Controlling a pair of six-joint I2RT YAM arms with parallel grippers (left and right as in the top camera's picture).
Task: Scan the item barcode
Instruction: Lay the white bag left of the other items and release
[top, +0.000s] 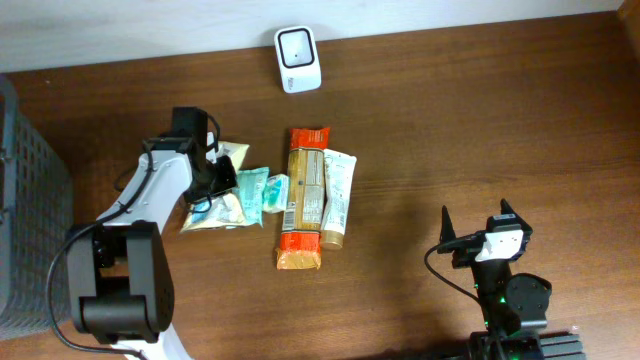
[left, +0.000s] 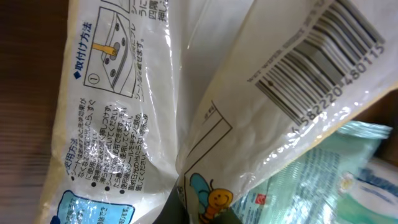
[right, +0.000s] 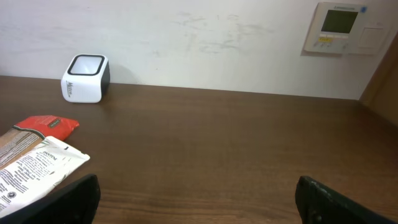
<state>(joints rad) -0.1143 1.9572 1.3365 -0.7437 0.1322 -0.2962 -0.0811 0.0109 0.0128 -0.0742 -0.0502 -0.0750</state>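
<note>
the left end effector (top: 218, 176) is pinching a pale yellow pouch (left: 124, 93), its barcode (left: 323, 62) showing, at the left edge of a cluster of packets (top: 305, 195) on the counter (top: 450, 120), while the right end effector (top: 477, 213) is sitting spread wide, well apart from the white barcode scanner (top: 298, 60).

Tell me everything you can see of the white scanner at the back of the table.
The scanner is a small white box with rounded corners, plastic by its look. A dark-rimmed square window sits in its top face, and one side looks dark grey. The small dark lettering on its front is too small to read. It stands on its base on the brown table, near the far edge by the wall, turned slightly askew and well apart from the packs. Nothing touches it.
</note>
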